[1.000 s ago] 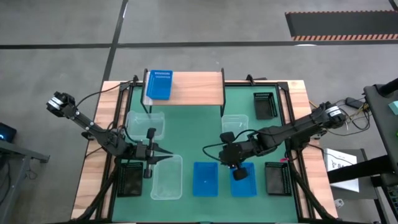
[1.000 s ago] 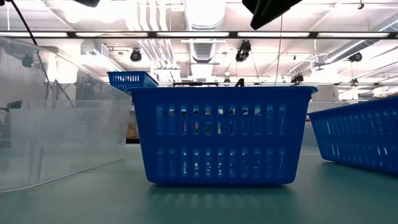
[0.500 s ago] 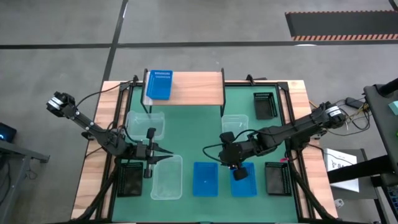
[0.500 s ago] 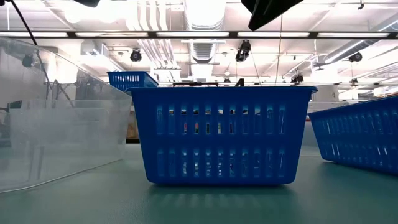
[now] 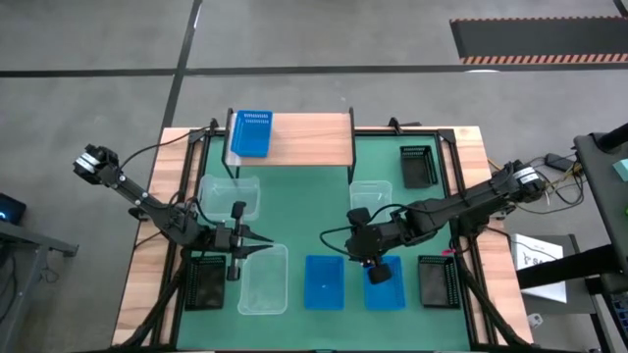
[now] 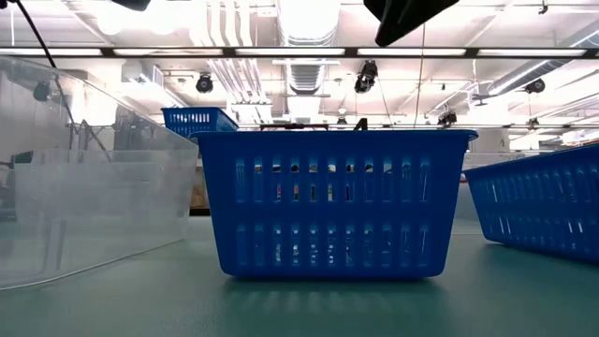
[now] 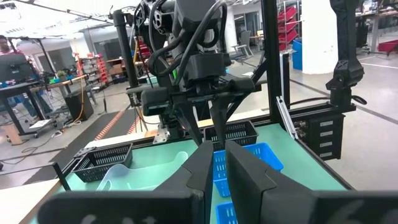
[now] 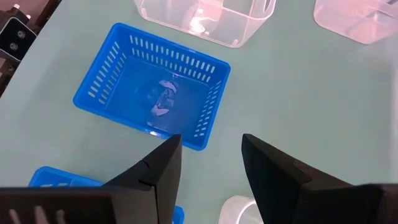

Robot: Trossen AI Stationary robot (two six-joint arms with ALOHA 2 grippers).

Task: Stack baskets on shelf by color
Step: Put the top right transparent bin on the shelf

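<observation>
Only my right gripper has changed in the last second, opening slightly wider. My right gripper (image 5: 373, 263) hovers half open and empty above the near bright blue plastic basket (image 5: 385, 282); my left gripper (image 5: 263, 245), almost closed and empty, waits beside the clear plastic basket (image 5: 263, 280). One blue slotted basket (image 5: 251, 134) lies on the wooden shelf (image 5: 309, 139), so stacking has barely begun.

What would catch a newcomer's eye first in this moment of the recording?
Probably the bright blue baskets: one already sits on the left end of the wooden shelf, and two lie side by side on the green mat near the front edge. Next comes the right gripper, open, poised over the right-hand blue basket, while the left gripper waits beside a clear basket.
</observation>
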